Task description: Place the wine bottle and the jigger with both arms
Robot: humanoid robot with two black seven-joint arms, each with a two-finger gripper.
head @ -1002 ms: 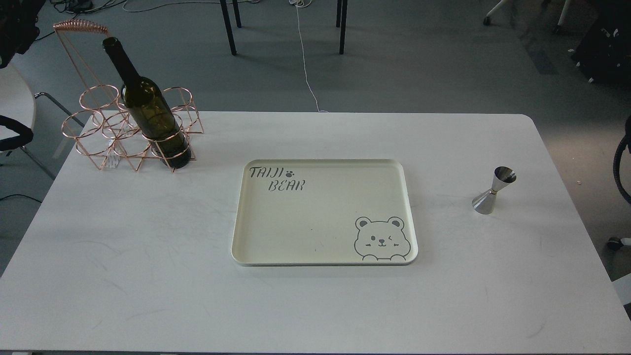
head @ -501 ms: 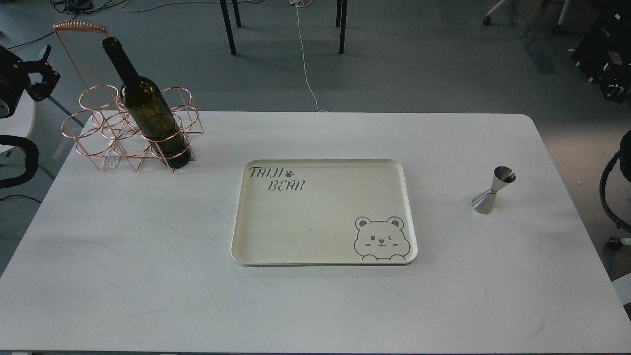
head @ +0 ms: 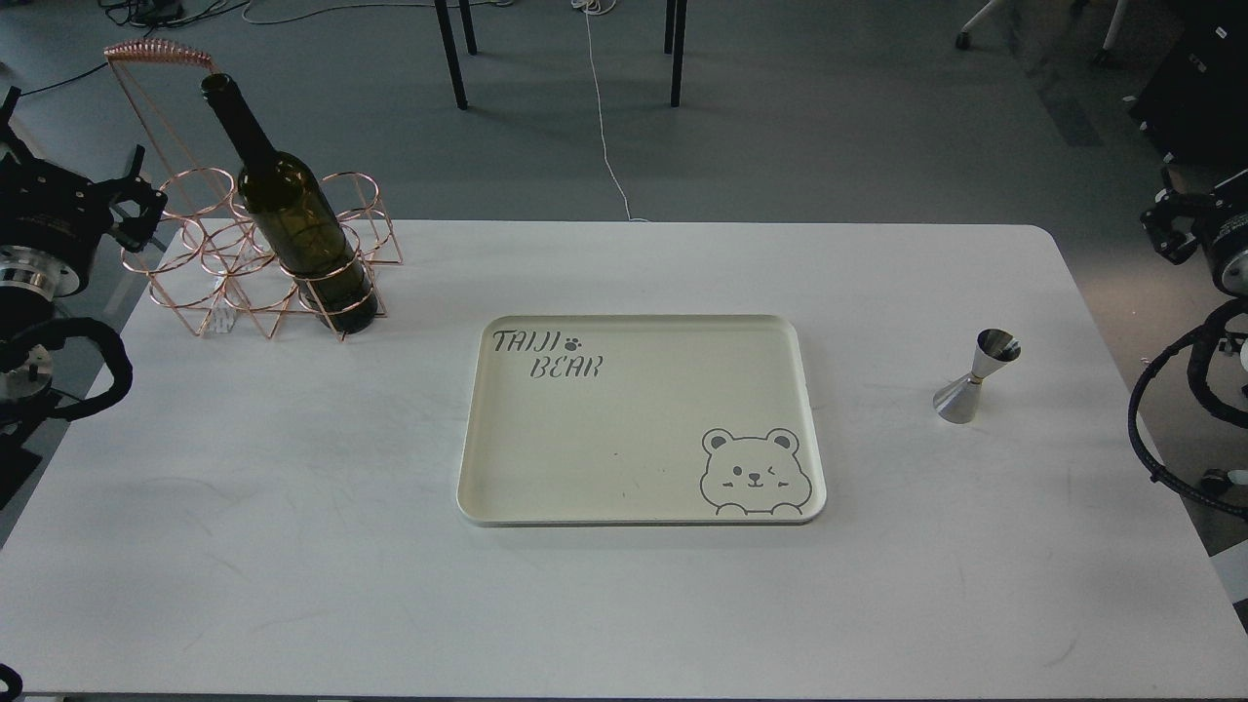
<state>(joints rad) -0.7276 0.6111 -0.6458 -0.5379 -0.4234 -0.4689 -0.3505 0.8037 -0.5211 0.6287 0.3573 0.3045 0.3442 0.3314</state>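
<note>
While both arms sit at the outer edges of the head view, the white table carries all the task items untouched. The wine bottle stands in the front right ring of a copper wire rack at the far left corner of the table; the bottle leans slightly, its neck tipped toward the left, and its open mouth rises well above the rack's rings. The rack's tall wire handle stands behind and to the left of the bottle. A cream tray lies flat at the centre of the table, printed with the words "TAIJI BEAR" at its far left corner and a winking bear face at its near right corner; nothing rests on it. The jigger stands upright on its wider cone to the right of the tray, well apart from it, near the right side of the table. The left hand is just beside the left rim of the rack, well above the height of its rings, touching neither rack nor bottle as far as can be seen; its fingers appear dark and overlapping, so whether they are spread or pressed together cannot be told. The right hand hangs beyond the right edge of the table, well apart from the jigger; its state likewise cannot be told.
</note>
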